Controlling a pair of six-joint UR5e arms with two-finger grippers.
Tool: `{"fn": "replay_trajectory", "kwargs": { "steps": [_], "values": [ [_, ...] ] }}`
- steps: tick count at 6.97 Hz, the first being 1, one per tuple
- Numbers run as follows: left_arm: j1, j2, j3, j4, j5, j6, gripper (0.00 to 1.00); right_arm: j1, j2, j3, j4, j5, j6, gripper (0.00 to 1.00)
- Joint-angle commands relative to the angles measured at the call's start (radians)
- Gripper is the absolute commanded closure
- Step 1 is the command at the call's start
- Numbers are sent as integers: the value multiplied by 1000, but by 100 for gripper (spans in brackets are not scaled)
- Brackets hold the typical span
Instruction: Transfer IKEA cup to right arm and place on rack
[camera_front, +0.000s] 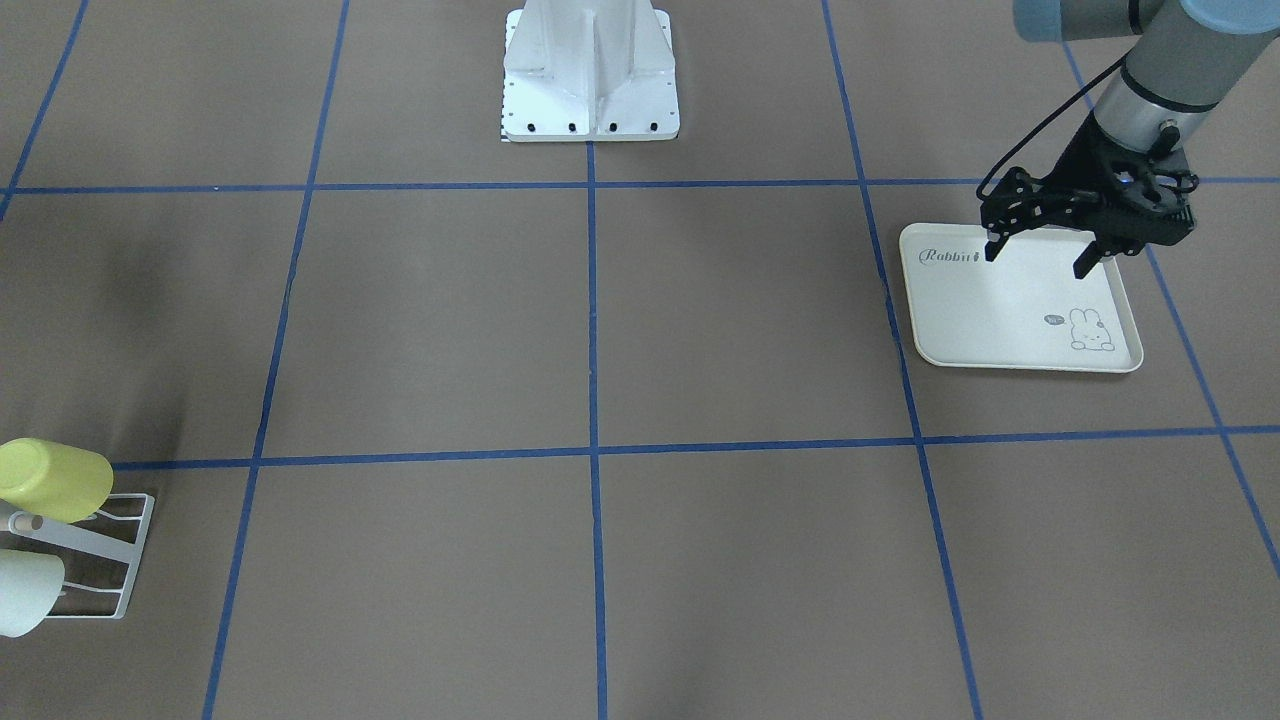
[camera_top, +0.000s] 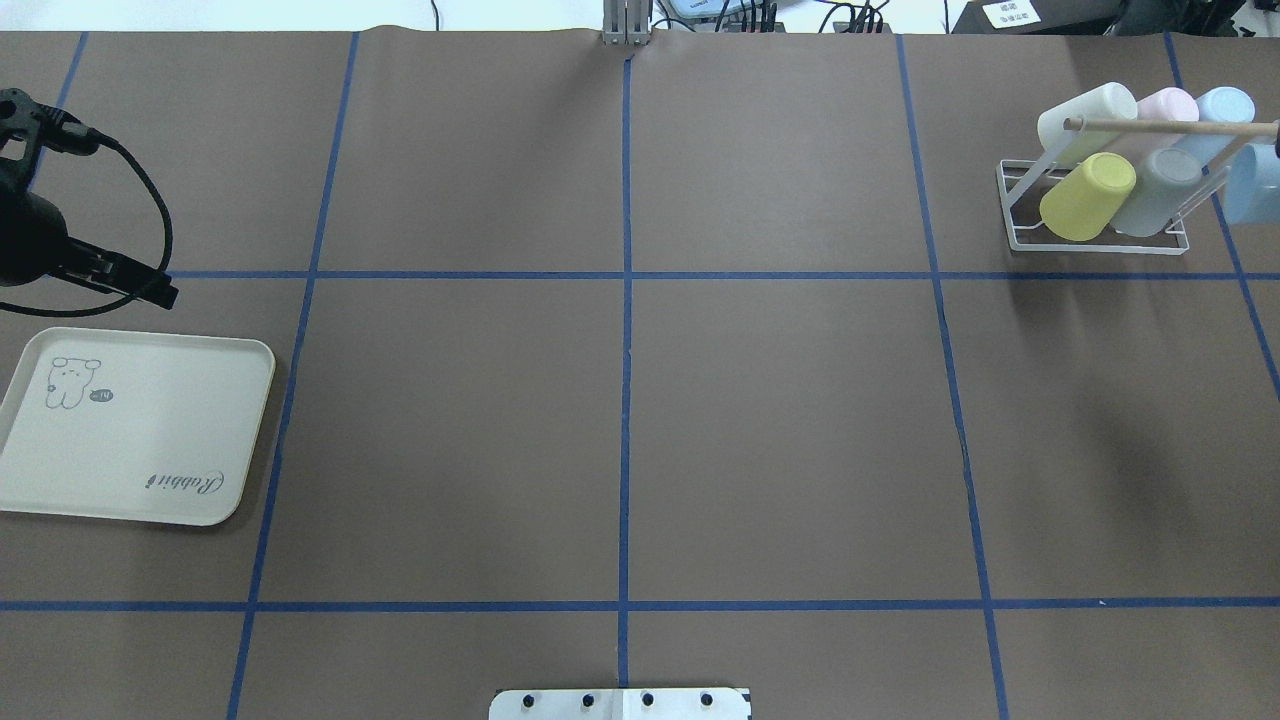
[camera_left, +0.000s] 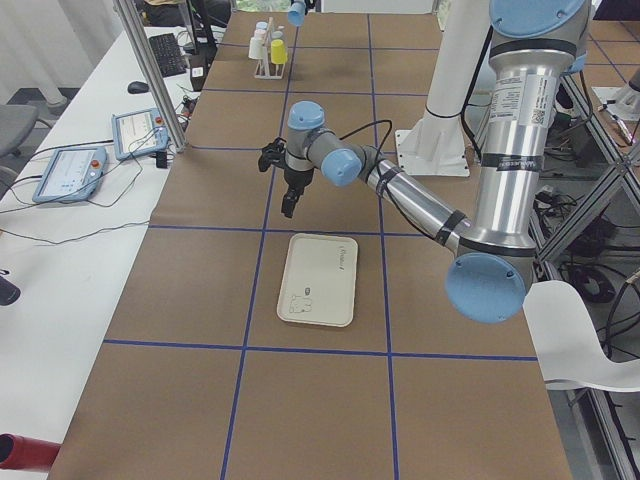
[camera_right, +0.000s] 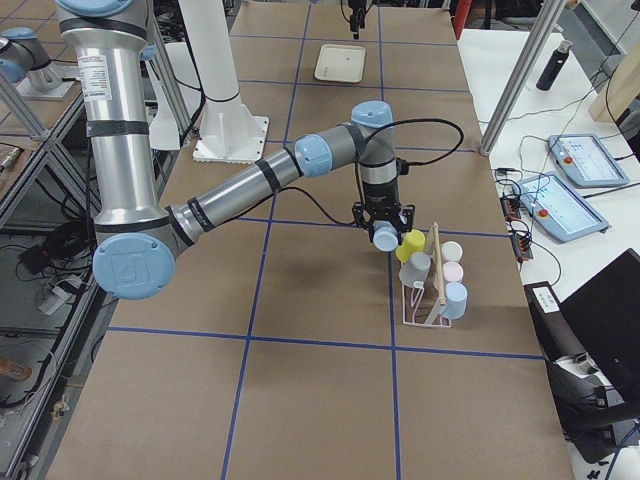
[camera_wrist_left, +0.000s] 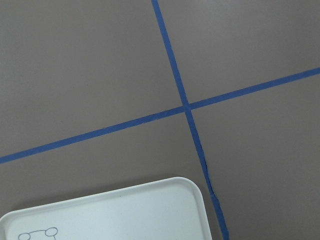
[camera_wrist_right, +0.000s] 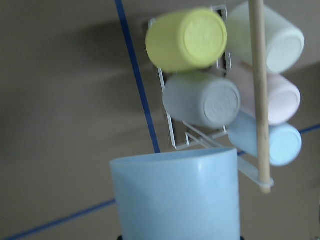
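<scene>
Right pincer first: it's clamped on a light-blue cup, and the cup is held up off the desk. Just ahead of that pincer the rack can be seen, with its wooden dowel right next to the held cup. Whether cup and rack are actually touching can't be told. Five cups are parked on the rack: a yellow cup, a grey cup, a cream cup, a pink cup and another blue cup.

The right arm is bent sharply at its elbow, with the wrist bent so the pincer points down.

Over on the other side, the left pincer is spread wide with nothing in it. It's hung above the desk, and a rabbit-print tray is lying below it and a bit to one side. The left arm is bent sharply at its elbow too.
</scene>
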Motion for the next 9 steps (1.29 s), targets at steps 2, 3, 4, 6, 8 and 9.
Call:
{"fn": "replay_trajectory", "kwargs": {
  "steps": [2,3,4,6,8,9],
  "values": [
    [0,0,-1,-1,-1,2,0,-27,12,-44,-82,-284,-201,100],
    [0,0,-1,-1,-1,-2,0,-93,21,-79,-76,-368,-201,100],
    [0,0,-1,-3,-1,-6,0,-103,56,-125,-76,-408,-204,94],
    [0,0,-3,-3,-2,-8,0,-132,104,-187,-71,-481,-331,86],
    [0,0,-3,-4,-2,-9,0,-134,147,-228,-69,-487,-336,80],
    [0,0,-3,-4,-2,-9,0,-134,176,-266,-68,-488,-336,77]
  ]
}}
